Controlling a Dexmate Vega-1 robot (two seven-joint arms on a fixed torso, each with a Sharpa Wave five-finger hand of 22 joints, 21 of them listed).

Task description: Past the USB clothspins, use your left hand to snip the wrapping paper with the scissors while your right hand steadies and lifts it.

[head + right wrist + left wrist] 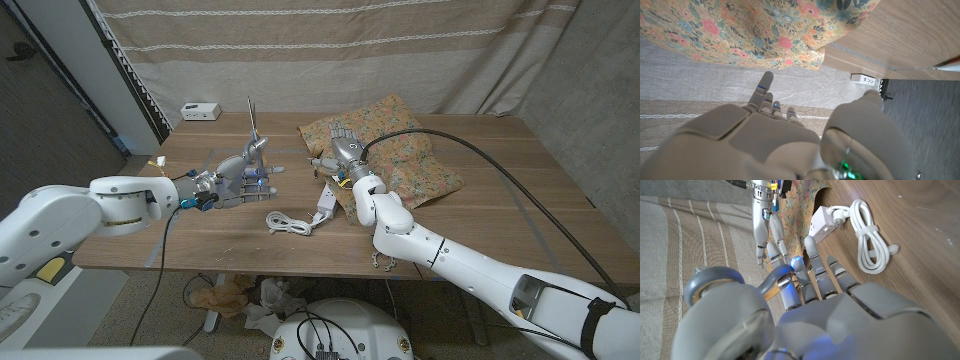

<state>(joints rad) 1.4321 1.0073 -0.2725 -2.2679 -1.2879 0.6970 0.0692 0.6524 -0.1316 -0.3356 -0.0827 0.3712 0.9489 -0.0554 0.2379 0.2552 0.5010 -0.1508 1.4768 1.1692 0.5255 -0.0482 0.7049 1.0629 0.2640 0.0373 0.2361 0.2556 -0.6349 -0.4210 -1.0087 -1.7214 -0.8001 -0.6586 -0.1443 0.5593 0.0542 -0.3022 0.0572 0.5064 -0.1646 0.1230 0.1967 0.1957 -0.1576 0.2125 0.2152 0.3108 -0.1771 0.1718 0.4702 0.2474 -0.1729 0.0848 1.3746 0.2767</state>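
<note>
Left of centre in the head view, the left hand (232, 178) grips the scissors (252, 138), blades pointing up. The right hand (345, 148), fingers spread and holding nothing, hovers over the floral wrapping paper (405, 150) at upper centre-right; a white cable (289, 223) lies at centre.

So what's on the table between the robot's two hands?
In the head view, a white adapter and a coiled white cable lie between the left hand, which holds scissors, and the right hand.
</note>
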